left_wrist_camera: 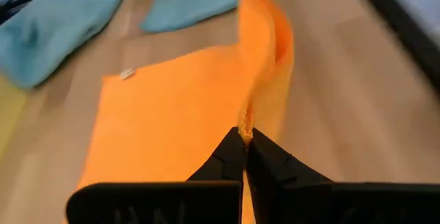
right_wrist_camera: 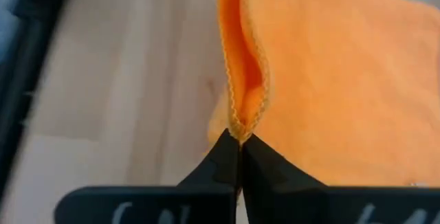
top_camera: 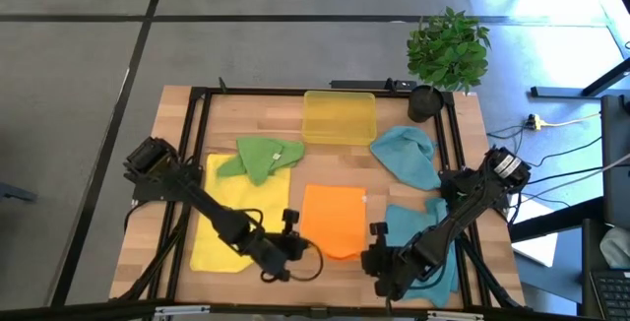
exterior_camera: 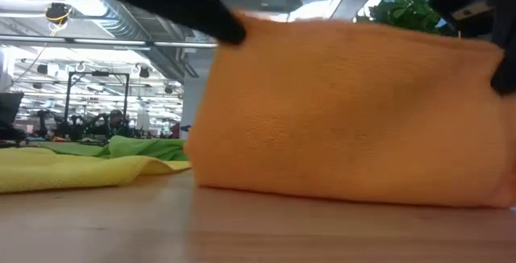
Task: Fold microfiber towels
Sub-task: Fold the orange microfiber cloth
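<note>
Orange towel corners clamped in both my jaws, left gripper and right gripper pinching its near edge mid-table, lifted I reckon to fold it over toward the yellow tray.

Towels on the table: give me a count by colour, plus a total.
Orange towel: 1
Yellow towel: 1
Green towel: 1
Teal-blue towels: 2
Total: 5
</note>
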